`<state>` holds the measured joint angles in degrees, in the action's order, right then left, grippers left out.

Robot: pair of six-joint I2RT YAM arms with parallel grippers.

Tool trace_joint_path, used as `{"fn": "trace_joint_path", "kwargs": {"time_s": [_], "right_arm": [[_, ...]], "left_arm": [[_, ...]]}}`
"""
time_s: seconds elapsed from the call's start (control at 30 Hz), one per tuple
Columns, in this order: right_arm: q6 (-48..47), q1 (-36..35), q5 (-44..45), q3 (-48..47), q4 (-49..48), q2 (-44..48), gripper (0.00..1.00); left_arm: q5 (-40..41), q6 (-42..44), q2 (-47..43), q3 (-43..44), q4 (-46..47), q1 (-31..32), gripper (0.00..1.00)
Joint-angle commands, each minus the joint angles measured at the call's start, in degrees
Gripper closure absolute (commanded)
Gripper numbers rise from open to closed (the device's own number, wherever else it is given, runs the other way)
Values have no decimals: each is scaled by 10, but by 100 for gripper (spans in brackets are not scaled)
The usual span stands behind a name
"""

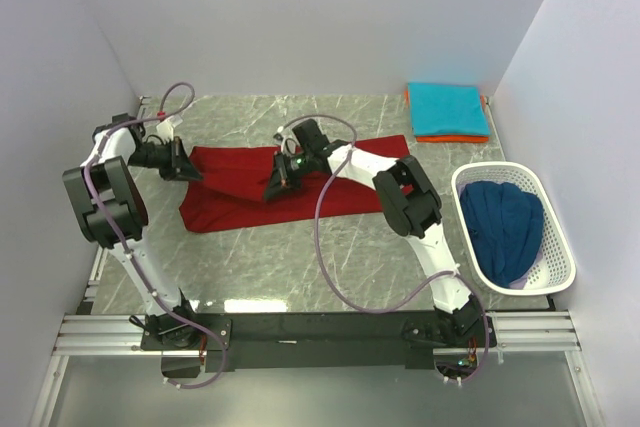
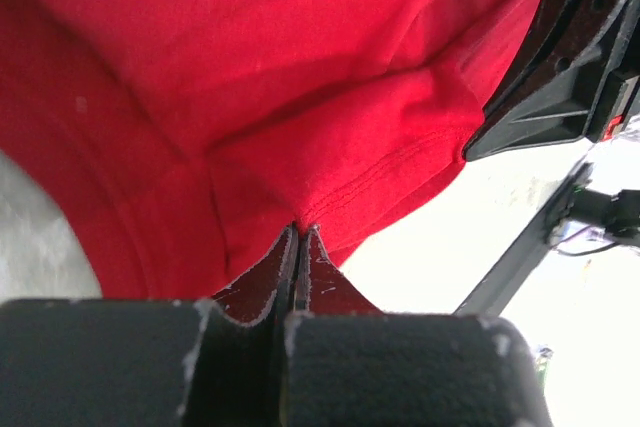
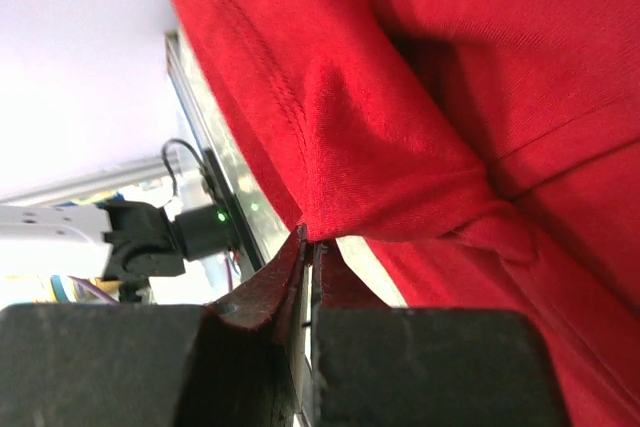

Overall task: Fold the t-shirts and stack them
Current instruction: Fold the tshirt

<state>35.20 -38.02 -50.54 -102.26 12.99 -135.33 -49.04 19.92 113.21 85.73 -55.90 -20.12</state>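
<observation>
- Bolted along the near edge of the marble tabletop (image 1: 300, 257), the black rail (image 1: 320, 332) carries both arm bases, and the arms reach out over the middle.
- Dark red t-shirt (image 1: 235, 195) (image 2: 300, 77) (image 3: 480, 67): spread in a long band across the middle of the tabletop, running from left of centre up toward the far right and partly folded over itself.
- Left gripper (image 1: 185, 165) (image 2: 300, 232): at the shirt's left end, jaws pressed together, with the stitched hem of the red cloth pinched at the tips.
- Right gripper (image 1: 278, 179) (image 3: 308, 237): over the middle of the shirt, jaws clenched on a bunched fold of red cloth that puckers where it enters the tips.
- Teal t-shirt (image 1: 447, 107): folded flat at the far right corner, lying on a folded orange t-shirt (image 1: 452, 138) that shows only as a thin border.
- White mesh basket (image 1: 562, 252): at the right edge, holding the crumpled navy blue t-shirt (image 1: 505, 222).
</observation>
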Motion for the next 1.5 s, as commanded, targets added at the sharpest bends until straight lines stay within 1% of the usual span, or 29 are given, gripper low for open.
{"fn": "trace_joint_path", "kwargs": {"time_s": [0.0,0.1,0.23,0.4,0.6,0.73,0.9,1.17,1.27,1.47], "right_arm": [[14,13,-18,-39,-32,-13,100],[21,21,-18,-53,-39,-26,100],[24,35,-15,-71,-41,-40,100],[30,54,-14,-90,-49,-57,100],[38,59,-16,-117,-55,-77,100],[40,60,-14,-133,-60,-85,100],[52,61,-17,-137,-68,-80,100],[74,59,-32,-84,-82,-46,100],[66,56,-34,-72,-67,-44,100],[44,56,-27,-48,-48,-36,100]], "left_arm": [[-58,-39,29,50,3,14,99],[-70,-74,54,76,22,24,99],[-70,-120,68,91,72,34,99],[-70,-158,80,106,108,39,99],[-62,-185,90,125,134,39,99],[-54,-177,88,124,128,39,99],[-48,-159,76,96,127,39,99],[-36,-117,47,59,98,30,99],[-24,-96,41,51,77,19,99],[-1,-81,48,37,53,3,99]]}}
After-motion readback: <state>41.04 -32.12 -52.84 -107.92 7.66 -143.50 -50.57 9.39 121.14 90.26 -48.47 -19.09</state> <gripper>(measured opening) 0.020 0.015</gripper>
